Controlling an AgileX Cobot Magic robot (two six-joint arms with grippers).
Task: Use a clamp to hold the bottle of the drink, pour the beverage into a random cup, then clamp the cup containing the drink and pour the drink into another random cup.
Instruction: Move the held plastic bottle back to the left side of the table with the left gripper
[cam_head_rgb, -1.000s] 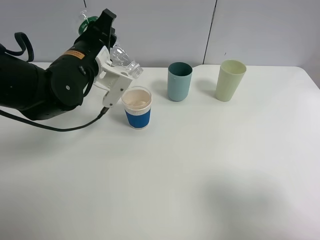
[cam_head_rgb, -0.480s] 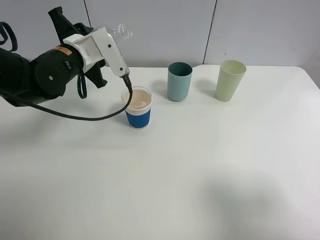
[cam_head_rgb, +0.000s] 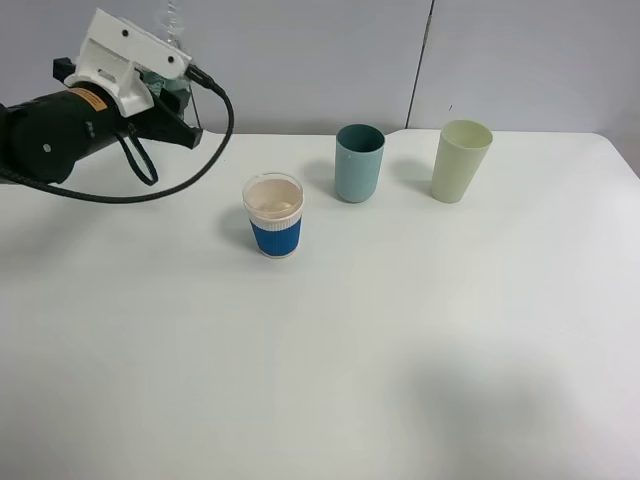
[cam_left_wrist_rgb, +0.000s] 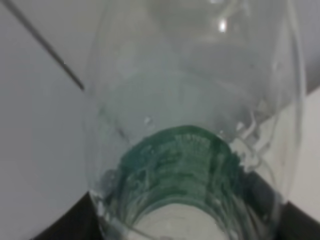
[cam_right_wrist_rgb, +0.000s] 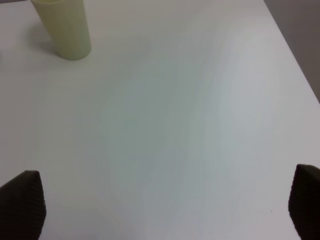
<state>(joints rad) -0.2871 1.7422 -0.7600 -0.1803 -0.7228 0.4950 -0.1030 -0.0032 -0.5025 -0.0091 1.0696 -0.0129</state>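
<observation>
1. The left gripper (cam_head_rgb: 160, 85) is clamped on the bottle (cam_left_wrist_rgb: 195, 165), held neck up over the table's (cam_head_rgb: 320, 380) far left.
2. The right gripper (cam_right_wrist_rgb: 162, 210) gapes wide and empty well to the right of the pale green cup (cam_right_wrist_rgb: 62, 27).
3. The blue-sleeved cup (cam_head_rgb: 273, 215) stands upright, nearer the left gripper, with the teal cup (cam_head_rgb: 359, 162) just beyond to its right.

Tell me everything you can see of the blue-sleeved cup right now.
The blue-sleeved cup is short, with a clear, plastic-looking rim, a beige inside and a ribbed blue band round its lower half. It stands upright on the white table, left of the teal cup and apart from it. Nothing touches it. Whether it holds liquid cannot be told from here.
</observation>
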